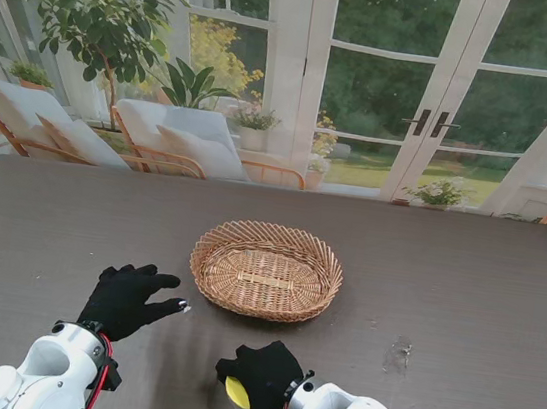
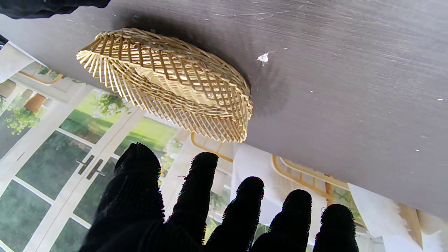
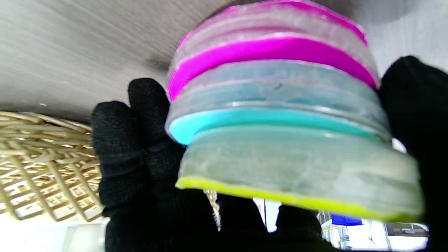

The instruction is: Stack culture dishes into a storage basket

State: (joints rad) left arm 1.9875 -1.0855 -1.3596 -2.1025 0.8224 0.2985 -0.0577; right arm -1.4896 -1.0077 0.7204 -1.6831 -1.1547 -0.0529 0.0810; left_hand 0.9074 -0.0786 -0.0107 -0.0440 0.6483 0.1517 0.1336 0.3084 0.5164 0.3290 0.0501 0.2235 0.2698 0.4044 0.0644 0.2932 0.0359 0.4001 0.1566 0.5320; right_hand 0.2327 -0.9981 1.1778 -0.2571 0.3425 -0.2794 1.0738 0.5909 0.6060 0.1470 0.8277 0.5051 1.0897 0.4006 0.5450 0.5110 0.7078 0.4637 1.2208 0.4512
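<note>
Left hand (image 1: pixel 125 298): black glove, palm toward the table (image 1: pixel 484 293), fingers (image 2: pixel 241 210) spread apart and holding nothing; it sits left of the basket (image 1: pixel 266 269) and nearer to me, apart from its rim. In the left wrist view all five fingertips are separate, with the basket (image 2: pixel 168 80) beyond them. Basket: oval, pale woven wicker, open lattice sides, a tighter woven floor; it holds nothing and stands at mid-table. Right hand (image 1: pixel 259 376): black glove, nearer to me than the basket and just off its near rim, fingers (image 3: pixel 119 140) curled and clamped on a stack of dishes (image 3: pixel 280 140). From the stand view only a yellow edge of the stack (image 1: pixel 236 393) shows under the glove. The right wrist view gives the stack close up: three round, shallow, clear plastic dishes with cloudy walls, one against the next, each with a coloured layer: magenta in the one nearest the table, cyan in the middle one, yellow-green in the one farthest from the table. Fingers sit on one side of the stack, a thicker digit on the opposite side. Whether the stack touches the table cannot be told. The basket weave (image 3: pixel 38 168) shows just beside the gripping fingers. No labels or writing legible on dishes, basket or gloves; the view is slightly blurred.
</note>
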